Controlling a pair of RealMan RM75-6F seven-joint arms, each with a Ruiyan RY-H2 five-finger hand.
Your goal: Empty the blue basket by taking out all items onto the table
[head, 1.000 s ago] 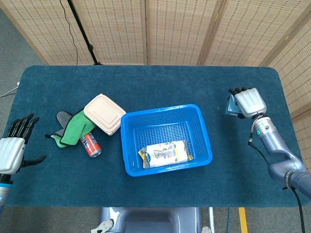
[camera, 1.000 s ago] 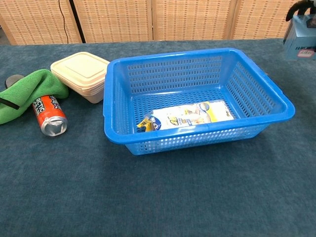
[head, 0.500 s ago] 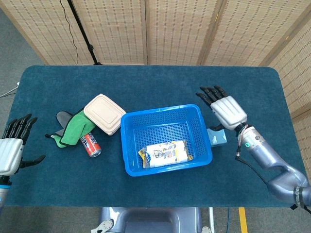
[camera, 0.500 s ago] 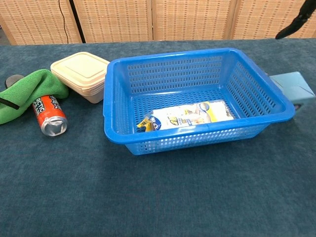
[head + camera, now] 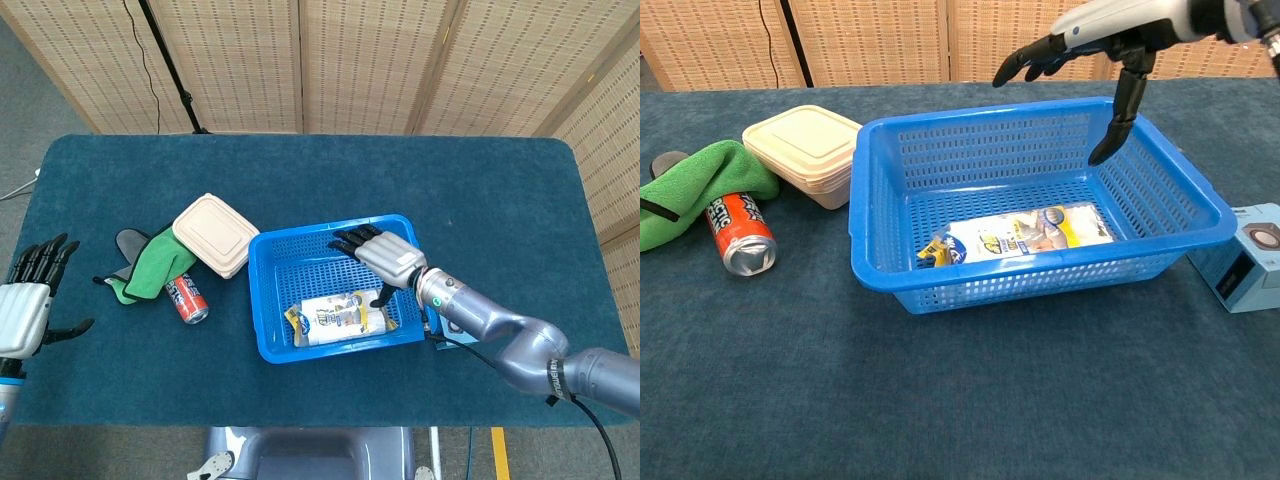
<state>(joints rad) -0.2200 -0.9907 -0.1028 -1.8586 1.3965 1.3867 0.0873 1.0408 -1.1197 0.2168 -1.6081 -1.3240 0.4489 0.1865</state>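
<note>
Blue basket (image 5: 340,292) holds packet (image 5: 343,313); right robot hand (image 5: 385,256) spread empty above; box (image 5: 1248,256) beside basket.

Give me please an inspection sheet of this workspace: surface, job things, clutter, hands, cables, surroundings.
Surface: table with dark blue-green cloth cover.
Job's things: blue basket at centre, one flat packet still inside; light blue box on the table to the right of the basket.
Clutter: cream lidded tub, green cloth, red can lying on its side, all left of the basket.
Hands: right hand open over the basket, above the packet, holding nothing; left hand open at the table's left edge.
Cables: black cable down the screen behind; thin cable along the right arm.
Surroundings: woven folding screens, grey floor.
</note>
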